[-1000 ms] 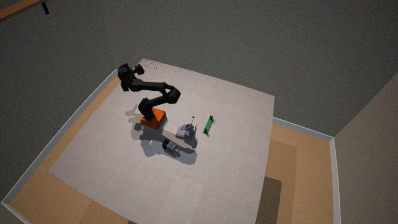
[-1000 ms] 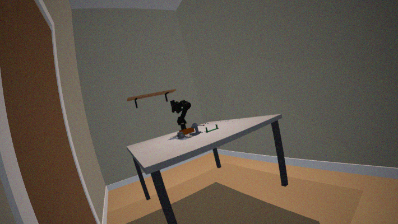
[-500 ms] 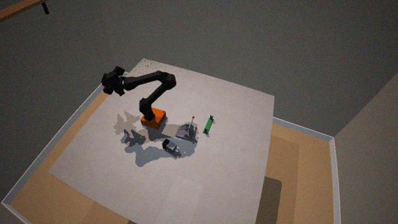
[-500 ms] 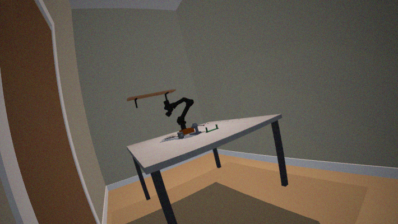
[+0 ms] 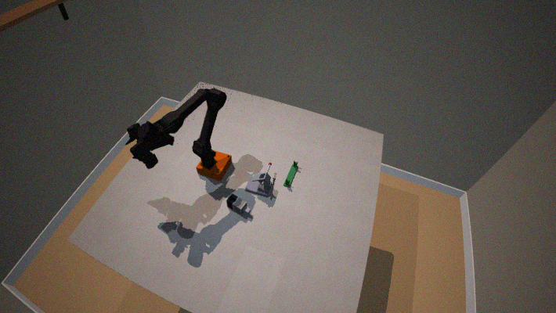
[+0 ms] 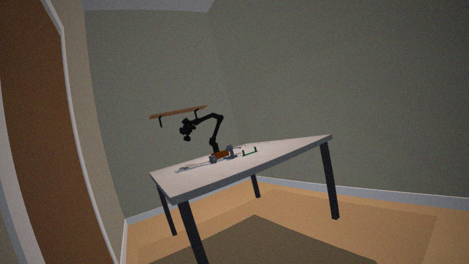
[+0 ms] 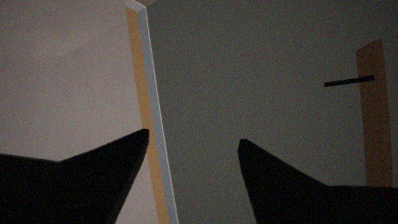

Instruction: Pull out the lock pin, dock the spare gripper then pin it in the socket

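Black arm's gripper [image 5: 130, 138] [image 7: 194, 140] up in the air, fingers spread, nothing between. Orange base [image 5: 211, 177] [image 6: 220, 154] next. Spare gripper [image 5: 240, 204] [image 6: 213, 159], grey, lies on table [image 5: 313, 235] [image 6: 251, 168]. Just beside: grey mount [image 5: 259, 185] [image 6: 230, 152], red-tipped pin [image 5: 269, 164] at it. Green rack [image 5: 290, 174] [image 6: 250, 153] farthest right.
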Motion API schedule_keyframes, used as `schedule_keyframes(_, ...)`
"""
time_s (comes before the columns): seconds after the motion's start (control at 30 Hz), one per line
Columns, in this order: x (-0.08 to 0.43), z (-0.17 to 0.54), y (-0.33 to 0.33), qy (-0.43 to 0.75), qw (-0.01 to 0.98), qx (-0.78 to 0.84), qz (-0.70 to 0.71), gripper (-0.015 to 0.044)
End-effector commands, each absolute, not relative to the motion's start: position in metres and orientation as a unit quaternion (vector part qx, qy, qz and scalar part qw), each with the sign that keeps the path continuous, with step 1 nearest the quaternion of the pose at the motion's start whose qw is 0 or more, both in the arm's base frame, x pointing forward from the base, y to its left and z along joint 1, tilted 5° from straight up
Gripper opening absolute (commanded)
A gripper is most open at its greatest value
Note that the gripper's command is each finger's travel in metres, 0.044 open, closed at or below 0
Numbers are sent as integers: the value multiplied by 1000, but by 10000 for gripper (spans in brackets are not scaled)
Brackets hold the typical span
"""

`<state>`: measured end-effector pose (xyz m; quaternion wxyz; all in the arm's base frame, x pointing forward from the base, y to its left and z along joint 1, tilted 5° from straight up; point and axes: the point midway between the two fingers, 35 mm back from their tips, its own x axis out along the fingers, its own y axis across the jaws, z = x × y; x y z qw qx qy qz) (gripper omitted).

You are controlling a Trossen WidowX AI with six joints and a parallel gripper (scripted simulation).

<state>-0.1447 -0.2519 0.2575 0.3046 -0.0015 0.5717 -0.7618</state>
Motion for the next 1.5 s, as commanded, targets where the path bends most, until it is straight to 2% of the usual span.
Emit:
schedule_keyframes(0.0,-81,245,-290,619,419,-58,-661,300)
schedule_keyframes(0.17,5,230,-311,656,526,-133,-524,300)
schedule_keyframes(0.37,109,211,-300,674,616,-227,-338,300)
schedule_keyframes(0.6,215,190,-242,662,663,-331,-110,300)
schedule_keyframes(0.8,281,174,-163,627,656,-410,86,300)
schedule_keyframes(1.1,321,153,-16,542,574,-500,356,300)
schedule_keyframes(1.37,295,141,115,447,440,-543,558,300)
schedule_keyframes(1.47,285,139,135,431,413,-547,587,300)
